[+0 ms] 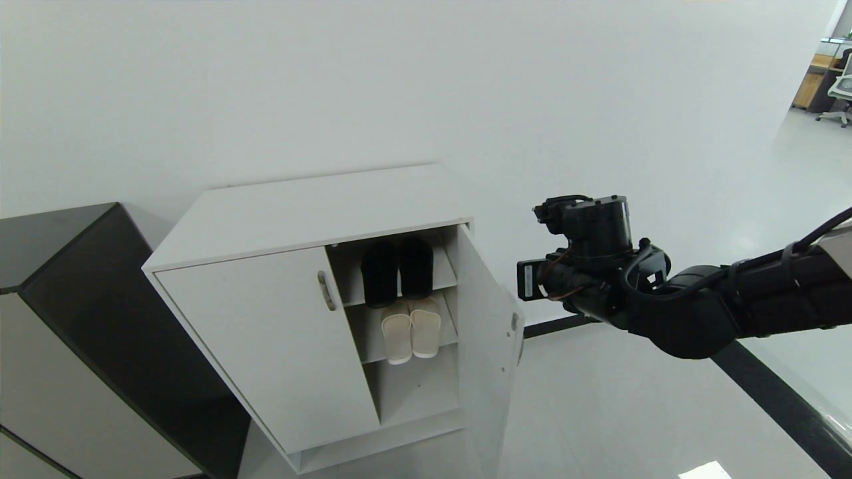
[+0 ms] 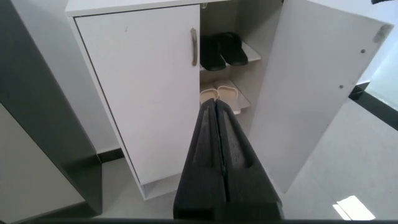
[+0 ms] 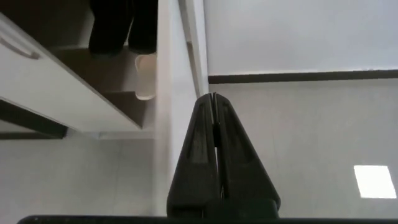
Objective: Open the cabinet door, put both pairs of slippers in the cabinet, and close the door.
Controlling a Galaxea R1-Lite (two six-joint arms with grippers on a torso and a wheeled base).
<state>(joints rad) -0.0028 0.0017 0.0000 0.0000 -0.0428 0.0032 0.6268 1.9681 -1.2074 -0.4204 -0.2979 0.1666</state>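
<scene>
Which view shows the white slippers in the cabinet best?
Head view: both white slippers show whole, side by side below the black pair. Left wrist view has them partly hidden behind the left jaws; right wrist view catches the tip of one.

White wall, grey floor, black side unit left.

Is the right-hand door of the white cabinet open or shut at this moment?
Open. The right door stands swung outward, showing the shelves with the black slippers above the white slippers.
</scene>
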